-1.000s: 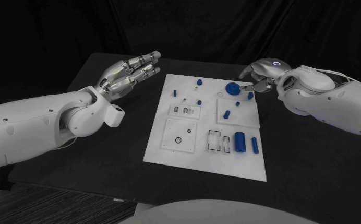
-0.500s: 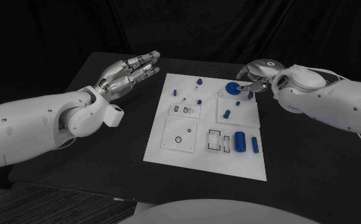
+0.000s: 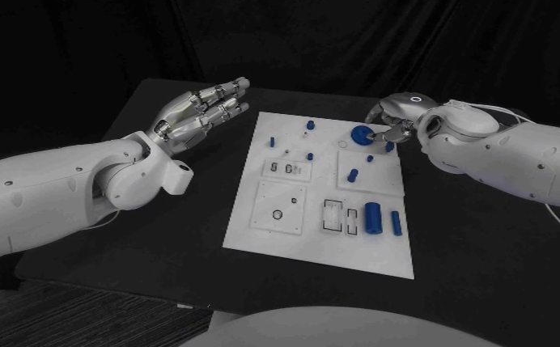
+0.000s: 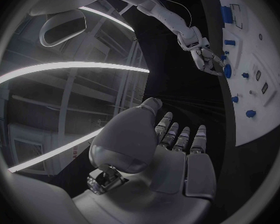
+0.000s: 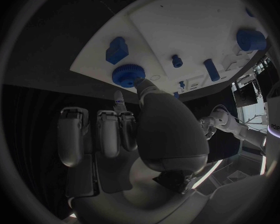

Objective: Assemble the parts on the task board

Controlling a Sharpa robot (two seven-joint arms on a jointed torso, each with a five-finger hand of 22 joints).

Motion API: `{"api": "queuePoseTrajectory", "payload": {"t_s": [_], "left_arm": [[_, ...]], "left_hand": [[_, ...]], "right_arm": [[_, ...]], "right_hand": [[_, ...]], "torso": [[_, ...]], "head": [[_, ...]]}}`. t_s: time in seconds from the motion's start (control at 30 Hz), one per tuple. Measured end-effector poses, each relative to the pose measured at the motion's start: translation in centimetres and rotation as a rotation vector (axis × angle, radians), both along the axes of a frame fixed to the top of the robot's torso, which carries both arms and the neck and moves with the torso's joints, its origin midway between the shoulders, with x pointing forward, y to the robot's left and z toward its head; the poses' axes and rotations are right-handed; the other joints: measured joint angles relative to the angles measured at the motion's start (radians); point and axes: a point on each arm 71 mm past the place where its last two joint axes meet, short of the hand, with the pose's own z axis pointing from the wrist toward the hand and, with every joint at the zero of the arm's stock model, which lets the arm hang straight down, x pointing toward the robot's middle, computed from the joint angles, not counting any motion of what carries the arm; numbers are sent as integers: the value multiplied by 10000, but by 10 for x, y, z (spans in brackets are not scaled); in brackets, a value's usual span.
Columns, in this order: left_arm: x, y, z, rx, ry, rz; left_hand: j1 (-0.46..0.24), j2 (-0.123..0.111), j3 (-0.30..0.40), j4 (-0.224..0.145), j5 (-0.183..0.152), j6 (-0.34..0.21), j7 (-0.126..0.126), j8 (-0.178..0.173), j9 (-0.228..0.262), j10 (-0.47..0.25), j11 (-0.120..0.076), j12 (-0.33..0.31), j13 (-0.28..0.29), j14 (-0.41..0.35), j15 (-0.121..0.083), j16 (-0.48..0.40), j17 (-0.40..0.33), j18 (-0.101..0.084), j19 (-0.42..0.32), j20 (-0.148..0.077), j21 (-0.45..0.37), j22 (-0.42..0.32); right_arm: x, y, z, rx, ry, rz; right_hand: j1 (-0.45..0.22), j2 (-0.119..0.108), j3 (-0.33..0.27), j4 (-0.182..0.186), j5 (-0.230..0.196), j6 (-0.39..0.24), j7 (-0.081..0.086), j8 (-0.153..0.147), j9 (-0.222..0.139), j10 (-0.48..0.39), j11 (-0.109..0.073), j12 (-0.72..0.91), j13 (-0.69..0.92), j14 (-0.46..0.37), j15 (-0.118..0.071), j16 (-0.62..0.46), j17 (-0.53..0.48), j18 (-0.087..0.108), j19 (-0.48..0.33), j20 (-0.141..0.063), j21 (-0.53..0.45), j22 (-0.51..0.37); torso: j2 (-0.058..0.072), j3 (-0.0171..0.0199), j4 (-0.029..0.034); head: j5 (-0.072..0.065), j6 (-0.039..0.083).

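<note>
The right hand (image 3: 395,124) reaches over the white flat task board (image 3: 298,234), its thumb tip touching the round blue ridged knob (image 3: 362,136) at the board's 1 o'clock corner, probably to pick it up. I cannot tell if it grips. The left hand (image 3: 201,112) waits off the board at 10 o'clock, fingers straight, holding nothing.

I work in a robot lab: my bench (image 3: 140,226) is black and backed by black drapes (image 3: 350,23), a white task board (image 3: 298,230) lies on it, and long strip lights (image 4: 65,67) cross a high industrial ceiling.
</note>
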Motion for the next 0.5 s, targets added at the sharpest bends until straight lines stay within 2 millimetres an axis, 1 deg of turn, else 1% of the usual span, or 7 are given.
{"api": "queuePoseTrajectory", "payload": {"t_s": [0.17,0.27,0.3,0.33,0.37,0.43,0.5], "left_arm": [[0,0,0,-7,6,-19],[0,-1,0,-14,13,-43],[0,-1,0,-16,14,-48],[0,-1,0,-17,16,-52],[0,-1,0,-18,18,-55],[0,-1,-1,-18,23,-60],[0,-1,-1,-19,28,-64]], "left_hand": [[0,0,0,0,0,0,0,0,0,0,1,0,0,0,0,0,0,0,0,0,0,0],[0,0,0,0,0,0,0,0,0,0,1,0,0,0,0,0,0,0,1,1,0,6],[0,0,0,0,0,0,0,0,0,0,1,0,0,0,0,0,0,-1,1,0,0,1],[0,0,0,0,0,0,0,0,0,0,1,0,0,0,0,0,0,-1,1,1,0,1],[0,0,0,0,0,0,0,0,0,0,1,0,0,0,0,0,0,0,1,1,0,5],[0,0,0,0,0,0,0,0,0,0,1,1,0,0,0,0,0,0,1,1,0,11],[0,0,0,0,0,0,0,0,0,0,2,0,0,0,0,0,0,-1,1,0,0,3]], "right_arm": [[2,2,-2,-60,94,-9],[2,3,-4,-88,158,-4],[2,3,-5,-97,176,-5],[2,3,-5,-105,192,-5],[2,4,-5,-112,207,-6],[3,4,-6,-128,236,-5],[3,5,-6,-140,254,-7]], "right_hand": [[0,0,0,-1,-5,10,4,0,35,5,5,0,0,0,2,0,0,-1,87,87,0,0],[0,0,1,-3,-17,98,83,1,54,54,56,0,0,0,3,0,0,0,86,88,0,0],[0,0,3,-5,-122,153,31,1,70,54,56,0,0,0,3,0,0,0,85,89,0,0],[0,0,126,-128,-183,152,33,2,95,55,56,0,0,1,4,0,0,0,27,147,0,0],[0,0,123,-125,-230,153,34,2,96,54,56,0,0,88,87,0,0,-1,19,156,0,0],[1,0,123,-126,-253,210,85,2,98,54,56,0,0,87,90,0,0,-1,18,156,0,0],[0,0,123,-126,-255,239,56,2,101,54,56,0,0,87,90,0,0,0,19,156,0,1]], "torso": [[0,0,-4],[-1,0,-3],[-1,0,-3],[-1,0,-3],[-1,0,-2],[-2,0,0],[-2,0,0]], "head": [[0,-20],[0,-32],[0,-36],[0,-40],[0,-42],[-2,-50],[-3,-54]]}}
